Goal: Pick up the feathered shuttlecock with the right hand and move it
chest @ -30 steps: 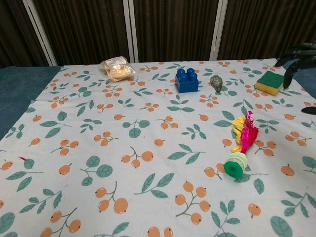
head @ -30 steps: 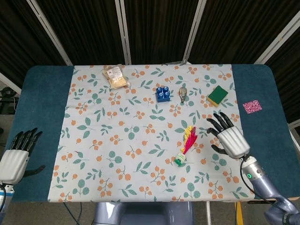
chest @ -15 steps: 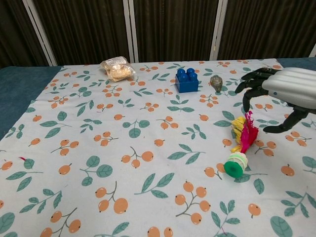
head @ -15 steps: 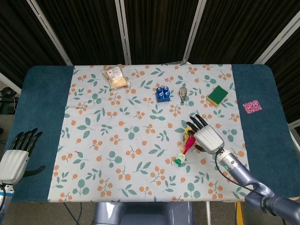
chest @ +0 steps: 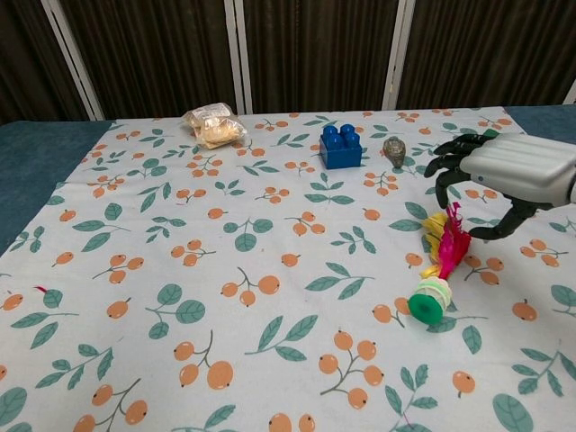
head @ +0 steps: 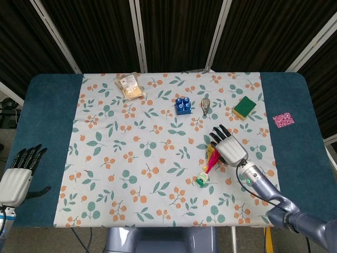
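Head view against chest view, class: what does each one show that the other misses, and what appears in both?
Only the head view shows the left hand, open at the table's edge, and a pink patch. Only the chest view shows the thumb and fingers arched above the feathers. Both share the shuttlecock, the right hand and blue block.
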Controlling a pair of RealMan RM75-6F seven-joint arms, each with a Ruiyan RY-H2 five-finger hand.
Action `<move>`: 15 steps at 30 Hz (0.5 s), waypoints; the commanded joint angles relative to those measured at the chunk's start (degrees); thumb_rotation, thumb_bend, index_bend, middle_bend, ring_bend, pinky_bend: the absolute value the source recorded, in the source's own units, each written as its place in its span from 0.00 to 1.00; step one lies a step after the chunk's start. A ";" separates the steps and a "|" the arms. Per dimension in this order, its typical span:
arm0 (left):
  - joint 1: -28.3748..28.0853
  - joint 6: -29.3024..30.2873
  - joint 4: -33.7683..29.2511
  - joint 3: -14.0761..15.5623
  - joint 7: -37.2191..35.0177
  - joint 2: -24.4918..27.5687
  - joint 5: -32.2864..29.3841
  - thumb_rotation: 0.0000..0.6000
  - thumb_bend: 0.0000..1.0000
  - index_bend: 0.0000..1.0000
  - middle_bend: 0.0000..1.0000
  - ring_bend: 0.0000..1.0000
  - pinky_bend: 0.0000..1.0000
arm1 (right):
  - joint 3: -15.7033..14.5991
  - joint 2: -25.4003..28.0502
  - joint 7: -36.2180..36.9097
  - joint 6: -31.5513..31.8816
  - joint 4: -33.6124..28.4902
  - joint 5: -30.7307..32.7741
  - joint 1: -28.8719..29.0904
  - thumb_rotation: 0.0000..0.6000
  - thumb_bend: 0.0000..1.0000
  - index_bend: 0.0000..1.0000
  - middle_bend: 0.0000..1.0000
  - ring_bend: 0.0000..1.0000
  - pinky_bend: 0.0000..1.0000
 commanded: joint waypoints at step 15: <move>-0.17 -1.13 -0.70 -0.15 -0.63 0.25 -1.38 1.00 0.07 0.00 0.00 0.00 0.00 | -1.71 -3.96 2.41 0.05 5.95 1.33 1.59 1.00 0.23 0.46 0.15 0.00 0.00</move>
